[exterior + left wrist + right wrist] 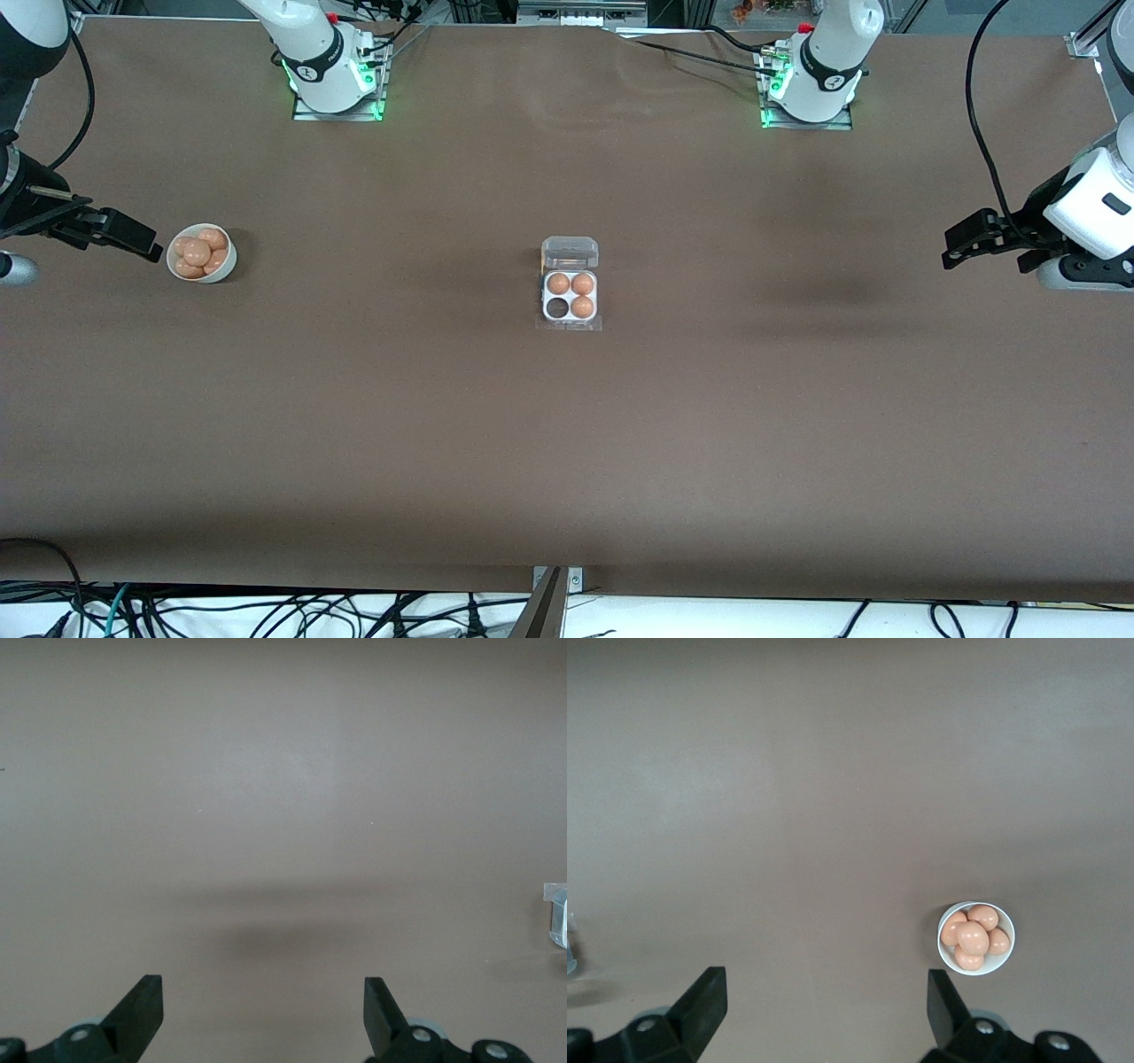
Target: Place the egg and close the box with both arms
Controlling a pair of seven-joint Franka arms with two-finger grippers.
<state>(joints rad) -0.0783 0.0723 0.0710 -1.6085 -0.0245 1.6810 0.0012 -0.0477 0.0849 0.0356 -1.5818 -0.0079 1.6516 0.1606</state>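
Box (570, 294): closest thing to the front camera on the table, sitting about midway between the two arms' ends; small square white tray with four cells; clear hinged lid flipped open on the side toward the robots' bases; three tan-orange eggs inside, and the cell toward the right arm's end on the camera side looks dark and empty; just a sliver of it shows at the edge of the left wrist view (556, 912)

Left gripper (966, 244): jaws spread wide with nothing between them; black fingers (142, 1005) over bare table near the left arm's end; arm is just parked there; well apart from the box

Right gripper (124, 235): jaws also wide apart and empty; hanging just beside the bowl at the right arm's end of the table; fingers (704, 1001) show over bare cloth in the right wrist view

Bowl (229, 259): round, white, smooth rim; piled with several eggs (197, 252), all the same glossy tan-orange, so no telling which one is "the" egg; same bowl in the right wrist view (1007, 955); well apart from the box

Table (567, 461): matte brown covering, a few soft wrinkles up near the bases; loads of open room all round the box and between it and both grippers

Table's near edge: cables (266, 611) bunched along a white strip below it
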